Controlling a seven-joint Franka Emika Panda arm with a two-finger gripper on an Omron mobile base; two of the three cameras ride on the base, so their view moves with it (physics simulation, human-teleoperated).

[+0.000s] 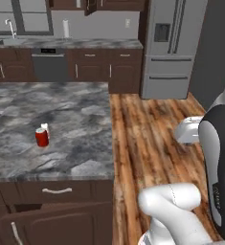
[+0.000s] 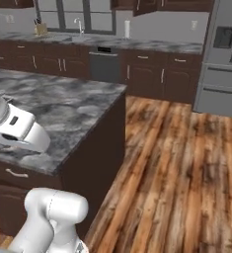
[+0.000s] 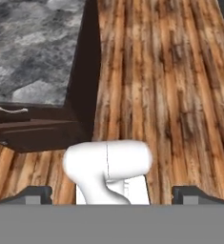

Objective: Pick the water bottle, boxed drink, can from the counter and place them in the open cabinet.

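The gripper (image 3: 111, 193) hangs over the wooden floor (image 3: 180, 95) with its two dark fingertips (image 3: 35, 193) standing wide apart and nothing between them. Below it in the hand view lies the corner of the counter (image 3: 32, 52), with one silver drawer handle (image 3: 11, 110) on the dark front beneath.

In the left base view one red can (image 1: 41, 138) stands upright on the grey marbled counter (image 1: 75, 124), toward its left part and well away from the arm. Just behind the can, touching or nearly touching it, one small pale carton shows, the boxed drink (image 1: 45, 127), mostly hidden by the can. A sliver of red at the left edge of the hand view sits on the stone; it is too cut off to name.

Farther back, across the room, a second stone worktop (image 1: 85, 44) runs along the wall, with one dark dishwasher (image 1: 49, 63) under it, one faucet (image 1: 10, 27), and one white paper towel roll (image 1: 66, 28). One steel refrigerator (image 1: 169, 48) stands at its right end. Above, a dark wall cabinet (image 1: 92, 5) has one door swung open. In the right base view one knife block (image 2: 40, 28) sits on that far worktop.
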